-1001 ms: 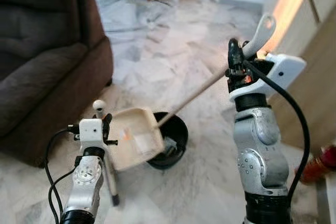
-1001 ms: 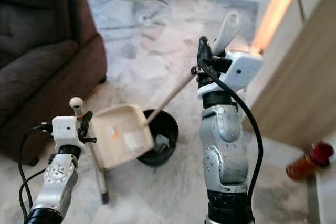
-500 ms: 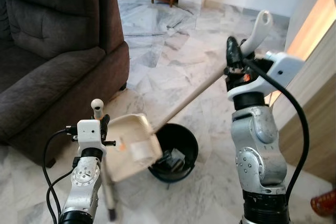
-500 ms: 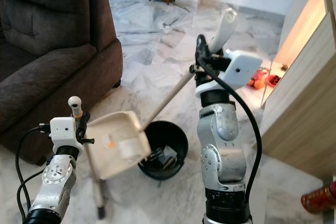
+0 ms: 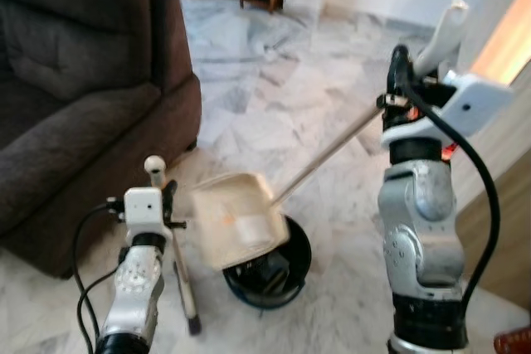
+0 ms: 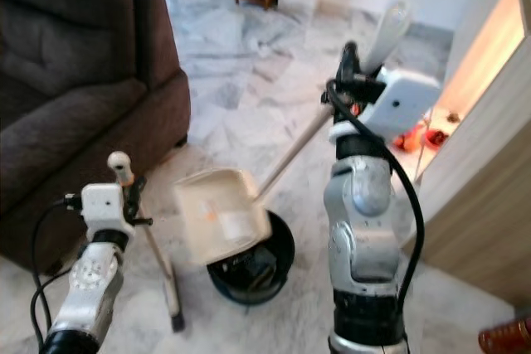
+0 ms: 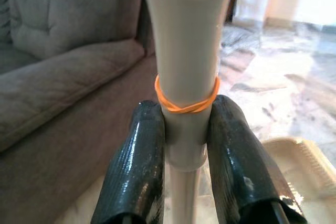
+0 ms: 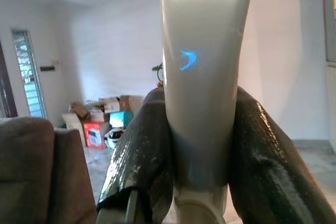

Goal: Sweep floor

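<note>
Marble-tiled living room floor (image 5: pixel 274 97), grey-white veining; a wooden stand at the far wall. Dark brown sofa (image 5: pixel 75 105) along the robot's left side. Left gripper (image 7: pixel 185 135) low, near the sofa's front corner; fingers (image 7: pixel 137 161) clamped on the top of a broom handle (image 5: pixel 170 242) wrapped with an orange rubber band (image 7: pixel 187 100), the stick running down to the floor. Beside it, cream dustpan (image 5: pixel 241 220) tilted over a black bin (image 5: pixel 270 275), scraps inside the bin. Dustpan's long handle (image 5: pixel 328 155) slants up to the right gripper (image 8: pixel 202 150), raised, fingers closed on the pale grip. Wooden cabinet panel (image 6: pixel 481 205) at right.
</note>
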Tool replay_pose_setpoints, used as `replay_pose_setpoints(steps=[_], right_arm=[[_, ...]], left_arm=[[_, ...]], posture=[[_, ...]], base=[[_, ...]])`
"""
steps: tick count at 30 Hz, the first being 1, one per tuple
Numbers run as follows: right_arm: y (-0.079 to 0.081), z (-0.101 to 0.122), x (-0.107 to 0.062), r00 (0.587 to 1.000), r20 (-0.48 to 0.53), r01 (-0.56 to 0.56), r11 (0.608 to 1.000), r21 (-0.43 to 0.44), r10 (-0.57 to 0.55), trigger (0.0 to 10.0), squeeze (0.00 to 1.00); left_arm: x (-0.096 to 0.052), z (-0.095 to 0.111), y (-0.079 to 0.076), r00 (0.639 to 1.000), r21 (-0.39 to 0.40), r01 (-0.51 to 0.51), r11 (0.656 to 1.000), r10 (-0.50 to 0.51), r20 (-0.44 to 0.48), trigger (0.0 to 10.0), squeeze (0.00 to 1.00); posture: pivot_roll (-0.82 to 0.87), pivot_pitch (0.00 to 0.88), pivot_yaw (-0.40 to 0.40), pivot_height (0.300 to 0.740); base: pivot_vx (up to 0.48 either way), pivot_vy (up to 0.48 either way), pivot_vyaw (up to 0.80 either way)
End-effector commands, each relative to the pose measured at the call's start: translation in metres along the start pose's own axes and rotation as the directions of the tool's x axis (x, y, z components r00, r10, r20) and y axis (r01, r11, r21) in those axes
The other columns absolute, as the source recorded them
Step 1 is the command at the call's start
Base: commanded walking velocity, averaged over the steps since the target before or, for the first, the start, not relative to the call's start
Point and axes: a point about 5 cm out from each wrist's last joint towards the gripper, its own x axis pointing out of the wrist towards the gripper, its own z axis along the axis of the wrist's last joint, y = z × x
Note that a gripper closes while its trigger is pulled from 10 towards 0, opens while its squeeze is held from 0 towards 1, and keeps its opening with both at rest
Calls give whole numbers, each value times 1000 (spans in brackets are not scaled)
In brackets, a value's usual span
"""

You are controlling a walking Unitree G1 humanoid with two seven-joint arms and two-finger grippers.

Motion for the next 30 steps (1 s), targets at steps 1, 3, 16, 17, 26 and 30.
replay_pose_setpoints(steps=[1,3,16,17,26,30], right_arm=[[0,12,2,998,64,7,999,46,-10,10000,0],[0,12,1,997,70,11,999,41,-13,10000,0],[1,10,-1,998,60,15,999,41,-18,10000,0],[1,9,-1,998,60,16,999,37,-18,10000,0],[1,10,-2,997,75,23,1000,-15,-22,10000,0],[3,11,-4,996,93,4,998,-62,1,10000,0]], left_arm=[[3,7,-9,999,-5,26,1000,-26,33,10000,0],[3,7,-8,999,-8,25,1000,-25,34,10000,0],[2,7,-10,999,-11,36,999,-35,37,10000,0],[2,6,-11,999,-11,36,999,-36,37,10000,0],[2,6,-11,999,-12,37,999,-37,35,10000,0],[1,6,-11,999,-12,39,999,-38,35,10000,0]], posture=[[118,106,-31,740],[118,106,-31,740],[117,113,-33,740],[117,113,-34,740],[116,115,-34,740],[116,115,-34,740]], base=[[300,0,-800],[274,0,0],[0,0,0],[0,0,0],[0,0,0],[0,0,0]])
